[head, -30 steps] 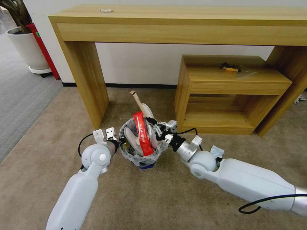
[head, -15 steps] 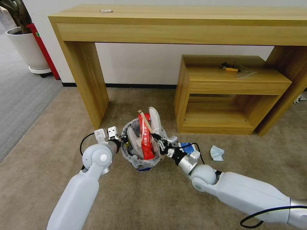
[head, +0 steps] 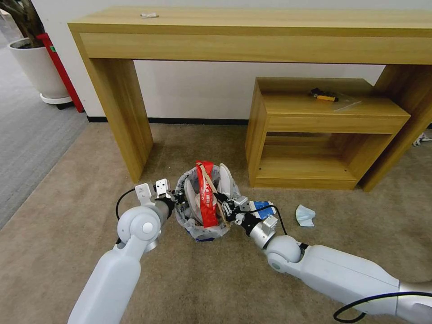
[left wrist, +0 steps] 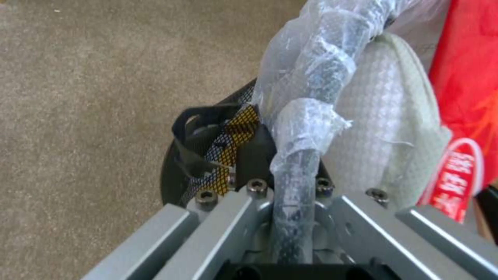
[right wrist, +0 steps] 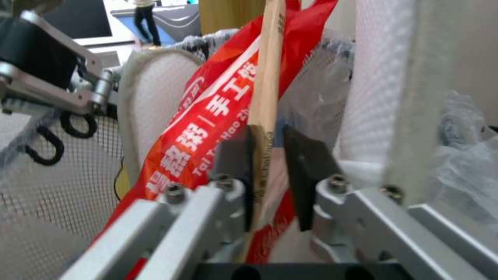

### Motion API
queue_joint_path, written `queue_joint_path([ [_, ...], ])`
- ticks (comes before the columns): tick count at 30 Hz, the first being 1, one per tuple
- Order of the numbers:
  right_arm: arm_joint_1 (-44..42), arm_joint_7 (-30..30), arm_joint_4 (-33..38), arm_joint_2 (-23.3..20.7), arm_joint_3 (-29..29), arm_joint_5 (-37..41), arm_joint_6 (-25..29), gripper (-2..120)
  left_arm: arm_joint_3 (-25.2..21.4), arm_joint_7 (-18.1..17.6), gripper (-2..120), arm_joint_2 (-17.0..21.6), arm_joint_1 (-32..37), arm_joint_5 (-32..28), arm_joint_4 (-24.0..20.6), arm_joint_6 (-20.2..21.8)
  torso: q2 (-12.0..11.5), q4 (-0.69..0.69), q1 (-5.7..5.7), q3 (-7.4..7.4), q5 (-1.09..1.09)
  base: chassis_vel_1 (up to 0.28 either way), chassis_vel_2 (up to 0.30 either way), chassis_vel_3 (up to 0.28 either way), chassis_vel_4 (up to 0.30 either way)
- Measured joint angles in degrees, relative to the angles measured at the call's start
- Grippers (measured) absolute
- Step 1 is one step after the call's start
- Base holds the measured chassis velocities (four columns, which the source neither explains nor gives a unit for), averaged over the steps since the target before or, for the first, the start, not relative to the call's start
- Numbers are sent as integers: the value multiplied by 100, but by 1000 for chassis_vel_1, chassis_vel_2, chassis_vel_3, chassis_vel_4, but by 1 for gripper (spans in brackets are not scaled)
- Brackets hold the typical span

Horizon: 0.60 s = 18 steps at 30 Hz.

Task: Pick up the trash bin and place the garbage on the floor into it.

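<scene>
The trash bin (head: 198, 228) stands on the beige floor (head: 216, 279), stuffed with a red wrapper (head: 207, 202), two white slippers (head: 226, 177) and a wooden stick (head: 208, 177). My left gripper (head: 176, 198) is shut on the bin's bag-wrapped rim (left wrist: 306, 128). My right gripper (head: 223, 208) reaches into the bin from the other side, opening around the wooden stick (right wrist: 270, 70), which lies against the red wrapper (right wrist: 207, 116). A blue-white packet (head: 262, 209) lies by my right wrist. A pale blue mask (head: 305, 215) lies on the carpet further right.
A long wooden console table (head: 252, 40) spans the back wall, with a low wooden shelf unit (head: 324, 112) under its right end. A white plant pot (head: 38, 67) and a red box (head: 60, 67) stand at the far left on grey ribbed carpet (head: 27, 135).
My right gripper has come down and back towards me, lowering the wooden stick into the bin. The bin has shifted slightly right with my left gripper. The blue-white packet is now uncovered.
</scene>
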Motion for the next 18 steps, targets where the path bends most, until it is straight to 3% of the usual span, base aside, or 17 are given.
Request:
queue_joint_path([
  [2, 67, 58, 23, 13, -37, -17, -89, 32, 54, 10, 0, -48, 28, 11, -24, 0, 0, -1, 0, 0, 0, 0, 0, 0, 0],
  [7, 103, 122, 2, 16, -70, -19, -132, 45, 105, 10, 0, -94, 69, 57, -38, -1, 0, -1, 0, 0, 1, 0, 0, 0, 0],
  [11, 127, 107, 32, -13, -73, -18, -156, 66, 196, 71, 0, -111, 104, 92, -72, 1, 0, -2, 0, 0, 4, 0, 0, 0, 0],
  [18, 130, 107, 66, -16, -56, -25, -151, 88, 243, 80, 0, -134, 83, 99, -25, 1, 0, 0, 0, 0, 0, 0, 0, 0, 0],
])
